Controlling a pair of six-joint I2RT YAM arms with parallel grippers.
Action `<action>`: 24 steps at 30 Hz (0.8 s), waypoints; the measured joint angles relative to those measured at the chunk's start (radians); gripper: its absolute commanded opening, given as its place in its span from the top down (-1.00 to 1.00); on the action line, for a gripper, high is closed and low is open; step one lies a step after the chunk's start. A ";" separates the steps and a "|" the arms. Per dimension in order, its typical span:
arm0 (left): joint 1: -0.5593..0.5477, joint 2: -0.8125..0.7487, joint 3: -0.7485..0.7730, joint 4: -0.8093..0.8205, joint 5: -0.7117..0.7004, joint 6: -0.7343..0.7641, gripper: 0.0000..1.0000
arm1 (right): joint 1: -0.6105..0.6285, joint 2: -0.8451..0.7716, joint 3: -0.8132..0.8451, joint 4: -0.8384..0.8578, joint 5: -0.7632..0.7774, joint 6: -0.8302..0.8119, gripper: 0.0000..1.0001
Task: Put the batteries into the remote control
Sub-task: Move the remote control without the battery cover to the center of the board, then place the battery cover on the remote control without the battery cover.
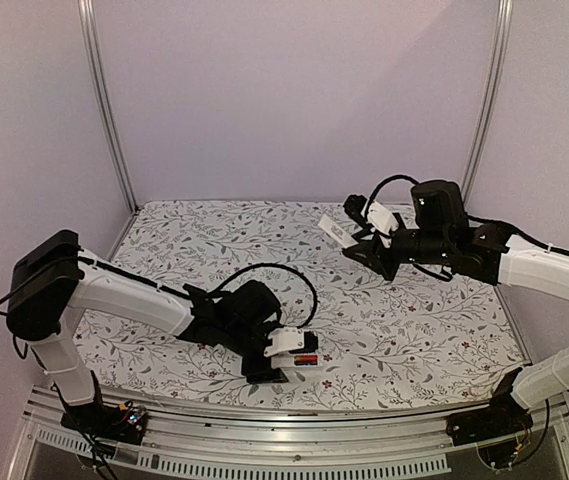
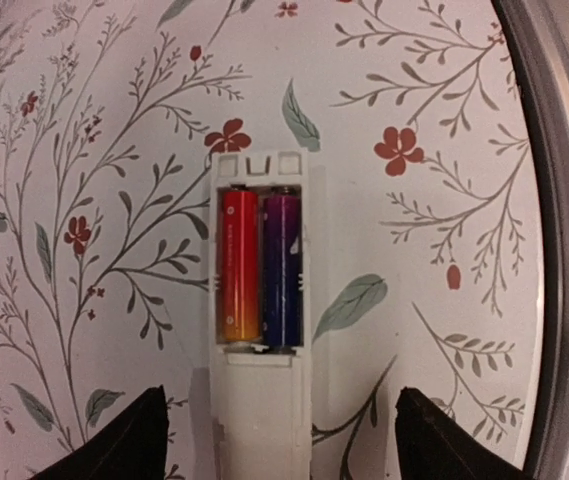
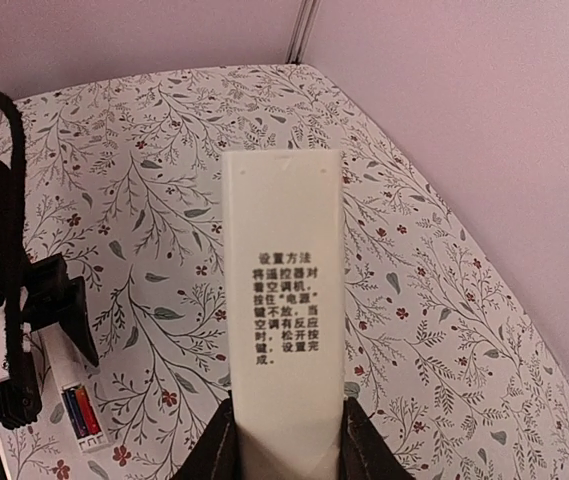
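The remote control (image 2: 262, 410), judged light and rigid, laid on the bench (image 2: 444, 330) mid-frame in the left wrist view with batteries (image 2: 282, 270) seated, is best gripped across its long edges; the left hand (image 2: 279, 440) is spread wide and empty, the right hand (image 3: 284, 440) clamped on the cover strip (image 3: 282, 290).

White remote control (image 2: 262, 420) is lying flat on the floral mat (image 2: 444, 230), back up, battery bay sitting uncovered. A red-orange battery (image 2: 239, 265) and a purple battery (image 2: 282, 268) are sitting side by side in the bay, touching, running lengthwise along the body.
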 measured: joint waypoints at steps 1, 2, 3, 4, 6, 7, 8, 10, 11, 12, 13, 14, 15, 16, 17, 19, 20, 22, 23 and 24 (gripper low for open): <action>0.000 -0.018 -0.004 -0.005 -0.011 0.002 -0.58 | 0.000 0.000 0.000 -0.006 -0.007 0.002 0.69; 0.000 -0.041 -0.007 -0.013 -0.022 -0.001 -0.58 | 0.000 0.000 0.000 -0.011 -0.014 0.003 0.69; 0.000 -0.072 -0.011 -0.021 -0.033 -0.005 -0.58 | 0.000 0.001 0.000 -0.018 -0.025 0.003 0.69; 0.000 -0.107 -0.016 -0.025 -0.039 -0.014 -0.58 | 0.000 0.003 0.002 -0.024 -0.036 0.003 0.69; 0.000 -0.203 -0.033 -0.025 -0.047 -0.038 -0.58 | 0.000 0.019 0.010 -0.035 -0.061 0.003 0.69; 0.000 -0.263 -0.047 -0.023 -0.054 -0.056 -0.58 | 0.005 0.035 0.019 -0.040 -0.071 0.002 0.69; 0.000 -0.317 -0.060 -0.018 -0.060 -0.072 -0.58 | 0.011 0.051 0.025 -0.040 -0.078 -0.002 0.68; 0.008 -0.439 -0.096 -0.005 -0.080 -0.122 -0.58 | 0.031 0.092 0.039 -0.048 -0.085 -0.017 0.68; 0.016 -0.498 -0.114 0.002 -0.089 -0.155 -0.59 | 0.046 0.117 0.050 -0.056 -0.090 -0.027 0.67; 0.031 -0.563 -0.138 0.012 -0.096 -0.199 -0.59 | 0.070 0.160 0.072 -0.067 -0.099 -0.041 0.67; 0.056 -0.630 -0.165 0.024 -0.107 -0.246 -0.60 | 0.085 0.187 0.084 -0.070 -0.108 -0.049 0.67; 0.087 -0.690 -0.193 0.040 -0.123 -0.293 -0.60 | 0.106 0.225 0.101 -0.077 -0.117 -0.060 0.67; 0.120 -0.751 -0.226 0.059 -0.149 -0.349 -0.58 | 0.128 0.266 0.119 -0.087 -0.125 -0.072 0.67; 0.148 -0.814 -0.264 0.078 -0.188 -0.412 -0.54 | 0.143 0.293 0.131 -0.096 -0.130 -0.079 0.68; 0.168 -0.867 -0.299 0.093 -0.222 -0.470 -0.49 | 0.163 0.332 0.149 -0.112 -0.134 -0.086 0.68; 0.185 -0.976 -0.380 0.129 -0.293 -0.604 -0.43 | 0.198 0.400 0.182 -0.142 -0.142 -0.100 0.67; 0.186 -1.024 -0.423 0.144 -0.320 -0.674 -0.41 | 0.215 0.432 0.198 -0.157 -0.145 -0.104 0.67; 0.183 -1.095 -0.499 0.172 -0.354 -0.805 -0.38 | 0.246 0.492 0.221 -0.183 -0.150 -0.106 0.67; 0.179 -1.113 -0.528 0.183 -0.373 -0.859 -0.38 | 0.257 0.509 0.225 -0.191 -0.150 -0.106 0.67; 0.172 -1.120 -0.554 0.190 -0.392 -0.913 -0.39 | 0.270 0.527 0.229 -0.206 -0.149 -0.106 0.66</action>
